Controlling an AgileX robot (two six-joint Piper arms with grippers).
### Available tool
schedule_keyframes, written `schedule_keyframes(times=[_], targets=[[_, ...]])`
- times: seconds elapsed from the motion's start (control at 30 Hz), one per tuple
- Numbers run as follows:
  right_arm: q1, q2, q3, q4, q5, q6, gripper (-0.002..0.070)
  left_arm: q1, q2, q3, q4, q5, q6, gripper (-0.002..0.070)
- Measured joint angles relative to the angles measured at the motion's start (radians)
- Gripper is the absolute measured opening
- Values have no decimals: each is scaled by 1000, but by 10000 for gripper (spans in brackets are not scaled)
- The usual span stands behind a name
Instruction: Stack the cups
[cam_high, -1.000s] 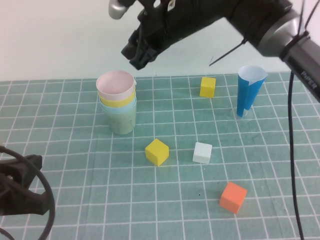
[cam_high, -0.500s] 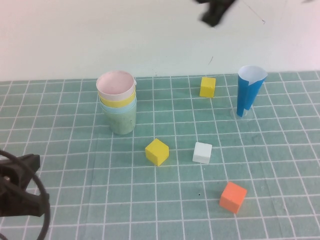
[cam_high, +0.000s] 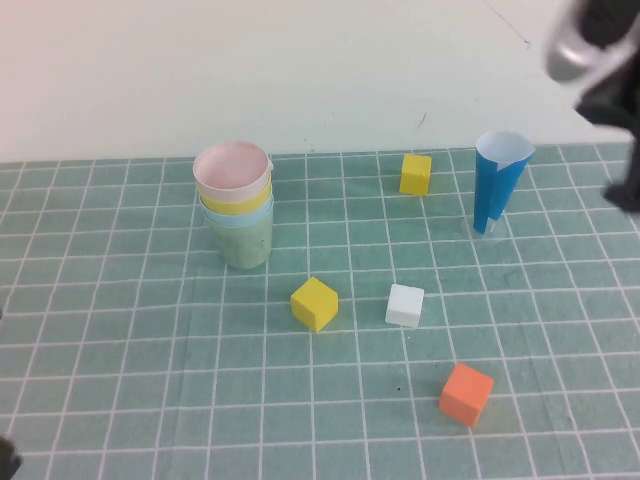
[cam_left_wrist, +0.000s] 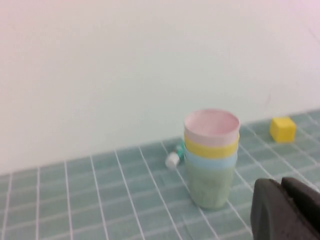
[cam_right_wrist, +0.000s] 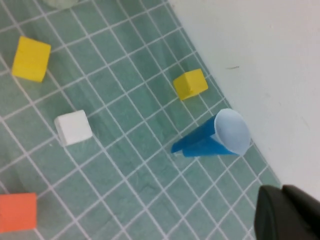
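Observation:
The cups stand nested in one upright stack (cam_high: 236, 205) at the table's back left: pink on top (cam_high: 232, 168), then yellow, then light blue, with sage green at the bottom (cam_high: 246, 240). The left wrist view shows the same stack (cam_left_wrist: 211, 157) ahead of my left gripper (cam_left_wrist: 282, 186), which is shut with nothing in it and well apart from the cups. My right arm (cam_high: 600, 60) is high at the far right edge of the high view. The right gripper (cam_right_wrist: 283, 193) is shut and empty, above the table near the back wall, far from the stack.
A tall blue cone (cam_high: 497, 180) stands at the back right, also in the right wrist view (cam_right_wrist: 207, 136). A yellow cube (cam_high: 415, 173) sits near the wall, another yellow cube (cam_high: 314, 303) and a white cube (cam_high: 404, 305) mid-table, an orange cube (cam_high: 466, 393) nearer the front.
My right arm has swung from above the cup stack up and over to the far right, and its gripper has shut. The left arm has dropped out of the high view's lower left corner.

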Motion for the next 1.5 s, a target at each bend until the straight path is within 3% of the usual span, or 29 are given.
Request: schedule_keyframes(times=[0.27,0.57,0.73,1.0,1.5], targets=[[0,-324,570,-10,-363,133,-1,0,-247,173,-4,-182,-5,0],[0,-530,976,-7,-395,224,-1,0,-335,294,-4,-247,28,0],[0,-570,1034,27,-322,257,-1,0,-335,294,-2,-192,51,0],[0,-570,1036,172,-207,264,-1,0,-335,296,-4,153,54,0],[0,-570,1036,195,-189,264,-1,0,-335,301,-62,191,55,0]])
